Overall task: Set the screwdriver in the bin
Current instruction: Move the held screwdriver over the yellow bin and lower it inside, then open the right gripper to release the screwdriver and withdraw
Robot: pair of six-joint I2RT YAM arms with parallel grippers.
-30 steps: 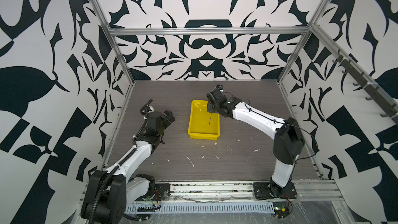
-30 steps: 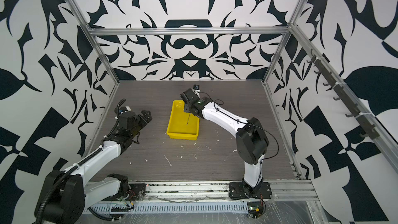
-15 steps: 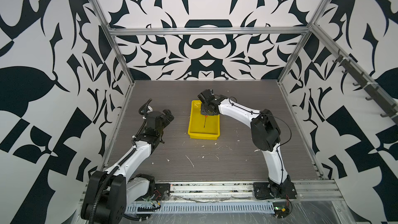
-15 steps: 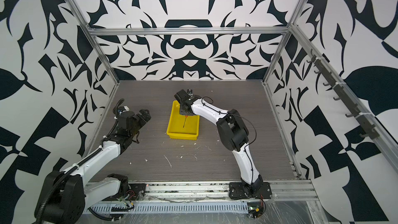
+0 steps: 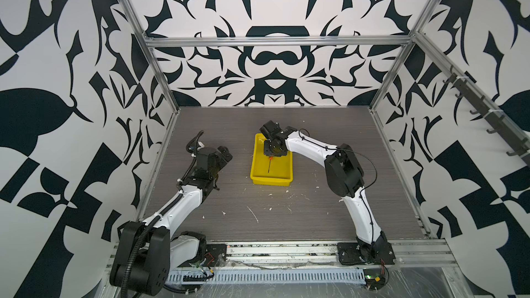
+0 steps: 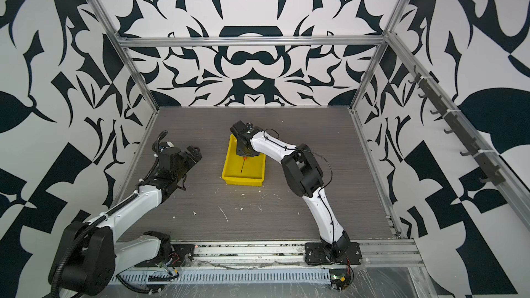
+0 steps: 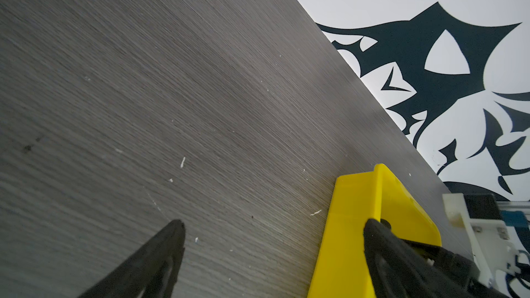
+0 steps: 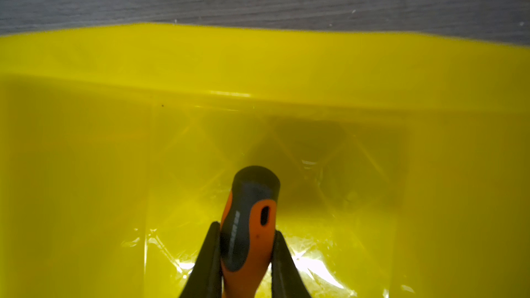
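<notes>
- The right gripper (image 8: 246,250) is clamped on the orange handle of the screwdriver (image 8: 248,225); in the right wrist view its two dark fingers (image 8: 206,259) press either side of the handle at the lower centre of the frame, with the black cap end pointing up toward the bin's far wall
- In both top views the right gripper (image 5: 274,150) hangs over the upper part of the bin (image 5: 256,174), centre of the frame; the thin shaft of the screwdriver (image 5: 269,164) runs down from it over the bin floor; whether the tip touches the floor I cannot tell
- The bin (image 6: 229,177) sits on the grey table (image 6: 286,219), with white flecks (image 6: 223,214) scattered below it
- The left gripper (image 5: 222,156) is left of the bin, apart from it; in the left wrist view its fingers (image 7: 169,242) stand wide apart with nothing between them; one fingertip overlaps the bin's corner (image 7: 355,196) at the lower right of that frame
</notes>
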